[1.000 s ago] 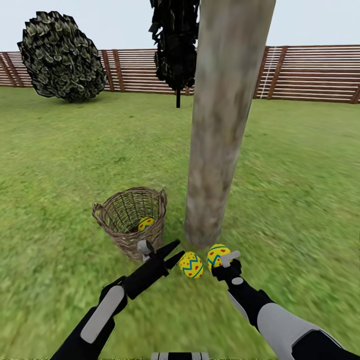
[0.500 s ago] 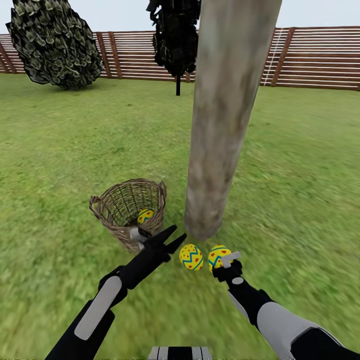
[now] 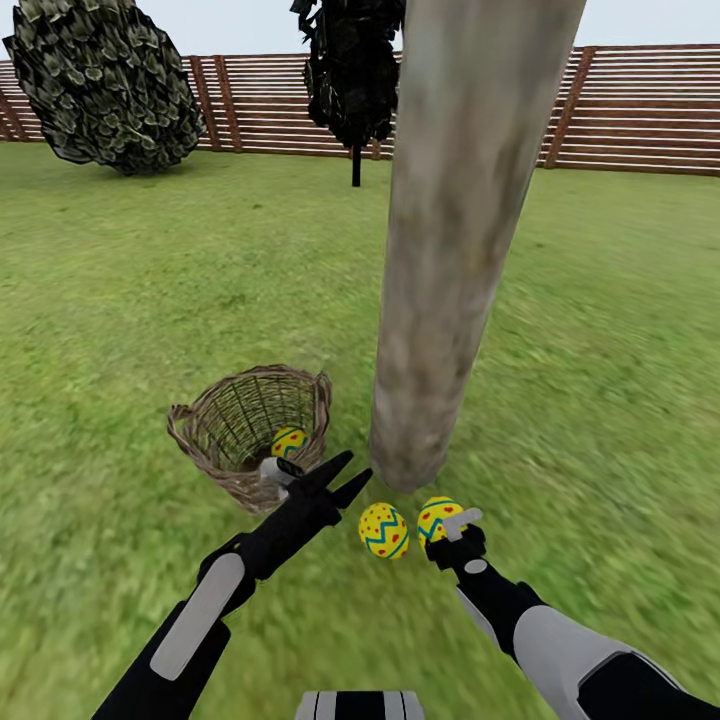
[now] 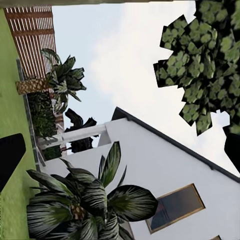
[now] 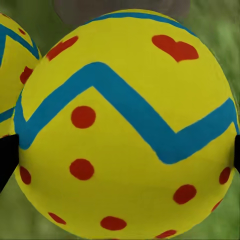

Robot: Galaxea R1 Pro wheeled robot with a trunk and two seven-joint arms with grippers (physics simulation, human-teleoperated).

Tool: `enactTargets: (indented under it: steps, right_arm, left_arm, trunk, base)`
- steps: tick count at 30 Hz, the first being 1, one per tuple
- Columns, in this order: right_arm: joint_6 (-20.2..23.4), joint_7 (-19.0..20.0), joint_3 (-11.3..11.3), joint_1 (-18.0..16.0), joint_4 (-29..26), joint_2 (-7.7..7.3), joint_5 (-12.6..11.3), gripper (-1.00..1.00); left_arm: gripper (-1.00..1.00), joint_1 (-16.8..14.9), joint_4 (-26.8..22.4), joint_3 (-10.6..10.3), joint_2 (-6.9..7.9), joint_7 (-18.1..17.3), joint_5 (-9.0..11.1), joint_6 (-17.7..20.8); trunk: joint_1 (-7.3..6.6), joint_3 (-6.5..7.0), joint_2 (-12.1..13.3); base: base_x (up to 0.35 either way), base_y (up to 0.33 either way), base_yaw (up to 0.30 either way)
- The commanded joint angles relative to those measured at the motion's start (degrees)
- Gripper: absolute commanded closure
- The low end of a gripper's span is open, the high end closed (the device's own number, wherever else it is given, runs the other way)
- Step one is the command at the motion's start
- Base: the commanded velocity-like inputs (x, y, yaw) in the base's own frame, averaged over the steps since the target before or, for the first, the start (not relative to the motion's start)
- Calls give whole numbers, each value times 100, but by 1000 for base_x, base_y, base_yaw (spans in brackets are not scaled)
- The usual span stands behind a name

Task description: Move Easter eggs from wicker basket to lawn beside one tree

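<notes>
Green lawn [image 3: 120, 300] covers the ground up to the slatted fence [image 3: 640, 110] at the far edge. A round bush [image 3: 100, 85] stands at the far left by the fence, and a thin dark tree [image 3: 352, 70] stands near the fence behind the trunk. The tree [image 3: 450, 230], a thick pale grey-brown trunk, rises from the grass at centre. In the left wrist view a white house [image 4: 150, 170] and a palm-like plant [image 4: 85, 200] show against the sky.

The basket [image 3: 205, 450] sits on the grass just left of the trunk base, upright, with one egg [image 3: 288, 441] inside it. A second egg [image 3: 383, 530] lies on the grass near the trunk base. A third egg [image 3: 436, 518] lies just right of it, also near the trunk base.

The left gripper [image 3: 343, 476] hovers beside the basket's near rim, fingers spread apart, holding nothing. The right gripper [image 3: 452, 527] sits at the third egg; in the right wrist view its dark fingertips [image 5: 7, 157] flank that egg at both sides. Whether they clamp it cannot be told.
</notes>
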Motion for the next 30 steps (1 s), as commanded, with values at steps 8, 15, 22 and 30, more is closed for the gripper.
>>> enactTargets:
  steps: [8, 15, 22, 30]
  right_arm:
    - [-33, -34, 16, -26, -11, 8, -7, 100]
    - [-41, -34, 16, -26, -13, 4, -7, 100]
    - [-37, -34, 16, -26, -13, 4, -8, 100]
    - [-33, -34, 16, -26, -13, 4, -7, 100]
  left_arm:
    - [-100, 4, 2, -17, 7, -5, 68, 41]
    - [-100, 6, 2, -17, 4, -3, 59, 41]
    - [-100, 6, 2, -17, 4, -3, 52, 41]
    - [-100, 6, -7, -17, 4, -3, 48, 41]
  trunk:
    - [3, -3, -1]
    - [21, -158, -11]
    - [39, -313, -20]
    - [60, -491, -31]
  base:
    - [60, 0, 0]
    - [0, 0, 0]
    - [0, 0, 0]
    - [0, 0, 0]
